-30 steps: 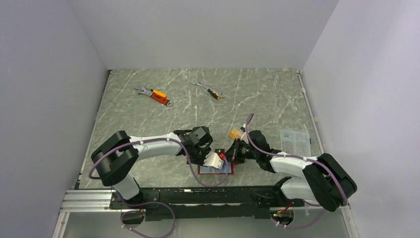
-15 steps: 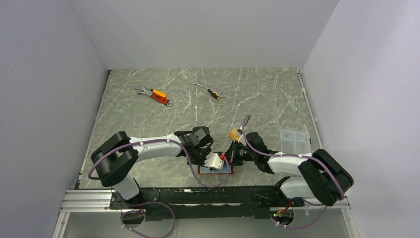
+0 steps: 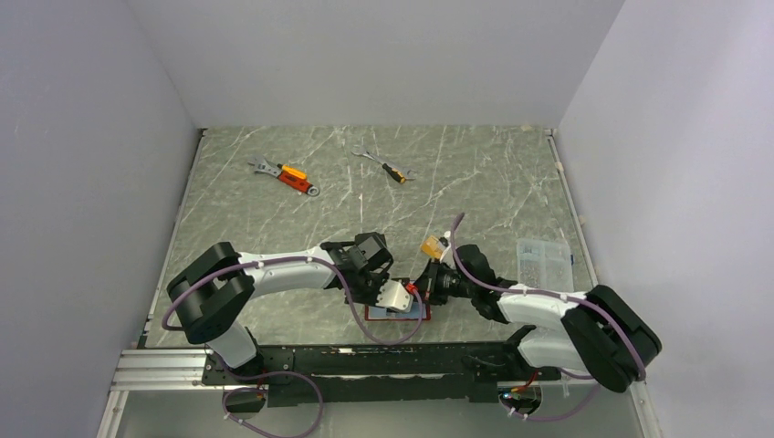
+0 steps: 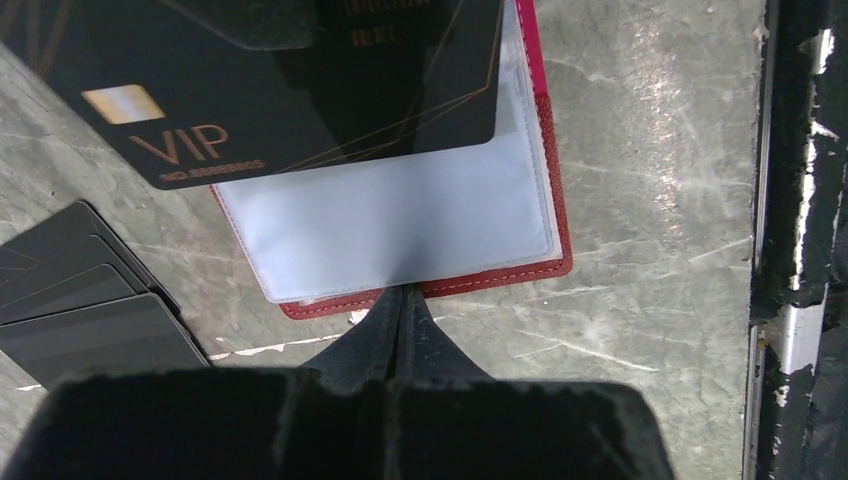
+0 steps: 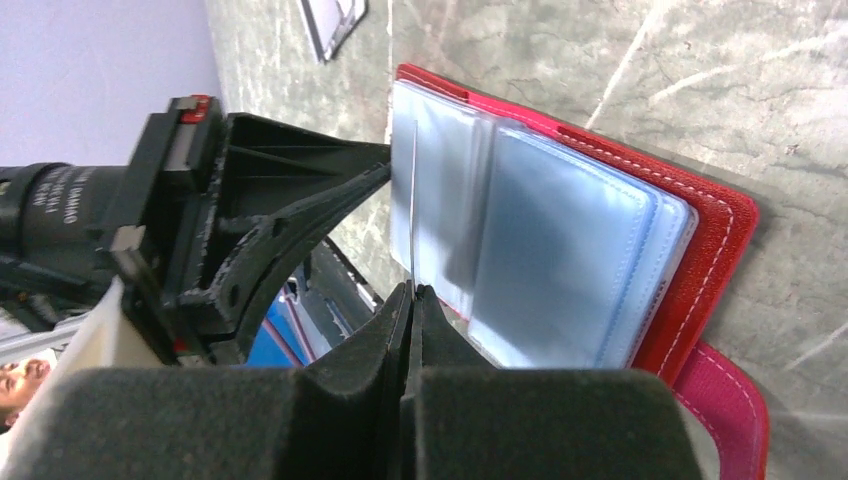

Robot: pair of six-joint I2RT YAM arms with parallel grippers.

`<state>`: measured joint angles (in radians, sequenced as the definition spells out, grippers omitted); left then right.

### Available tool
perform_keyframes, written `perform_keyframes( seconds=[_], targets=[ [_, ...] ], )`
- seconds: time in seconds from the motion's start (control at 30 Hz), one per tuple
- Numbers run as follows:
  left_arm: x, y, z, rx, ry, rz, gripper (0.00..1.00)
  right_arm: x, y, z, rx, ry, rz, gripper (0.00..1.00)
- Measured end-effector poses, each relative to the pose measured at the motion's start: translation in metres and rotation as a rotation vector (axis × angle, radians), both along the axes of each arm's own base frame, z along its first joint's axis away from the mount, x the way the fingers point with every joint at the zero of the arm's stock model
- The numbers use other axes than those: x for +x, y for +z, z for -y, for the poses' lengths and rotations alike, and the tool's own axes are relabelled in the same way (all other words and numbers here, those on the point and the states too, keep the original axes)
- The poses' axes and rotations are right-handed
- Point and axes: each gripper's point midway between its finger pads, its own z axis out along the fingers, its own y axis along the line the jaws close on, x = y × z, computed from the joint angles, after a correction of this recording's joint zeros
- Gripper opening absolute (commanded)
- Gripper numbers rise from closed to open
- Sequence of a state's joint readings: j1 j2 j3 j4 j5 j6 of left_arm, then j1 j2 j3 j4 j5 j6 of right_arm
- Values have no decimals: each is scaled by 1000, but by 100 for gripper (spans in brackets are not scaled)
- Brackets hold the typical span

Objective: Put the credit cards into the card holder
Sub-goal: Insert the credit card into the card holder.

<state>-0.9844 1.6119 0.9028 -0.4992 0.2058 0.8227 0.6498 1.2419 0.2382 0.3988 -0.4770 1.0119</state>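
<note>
Right gripper [image 5: 412, 290] is clamped on the black card [image 4: 300, 90] over the open holder [image 4: 558, 200] on the desk [image 4: 650, 150]; left gripper [image 4: 403, 305], closed, touches its edge. I'd tip one corner into a pocket mouth first, then slide slowly.

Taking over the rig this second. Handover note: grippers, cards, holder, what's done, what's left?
Left gripper: shut, tips at the edge of the open card holder; can't tell if it pinches a sleeve.
Right gripper: shut on the black card, held over the holder's pockets, not yet in.
Other cards: dark stack on the table beside the holder.
Done: holder open, one card picked up.
Left: slide in the black card, then the stack.
</note>
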Motion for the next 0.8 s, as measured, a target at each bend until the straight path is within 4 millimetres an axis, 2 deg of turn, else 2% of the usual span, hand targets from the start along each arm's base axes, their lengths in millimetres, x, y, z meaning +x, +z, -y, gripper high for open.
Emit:
perform_keyframes(
  seconds=[0.17,0.47,0.8],
  targets=[
    [1,1,-2,-3,5,-4,0,6,9,3,8,-27,44,0],
    [1,2,-16,45,24,-23,0,6,-8,16,-60,-58,28,0],
    [-2,4,-18,51,22,-38,0,7,-10,15,-58,-59,27,0]
  ],
)
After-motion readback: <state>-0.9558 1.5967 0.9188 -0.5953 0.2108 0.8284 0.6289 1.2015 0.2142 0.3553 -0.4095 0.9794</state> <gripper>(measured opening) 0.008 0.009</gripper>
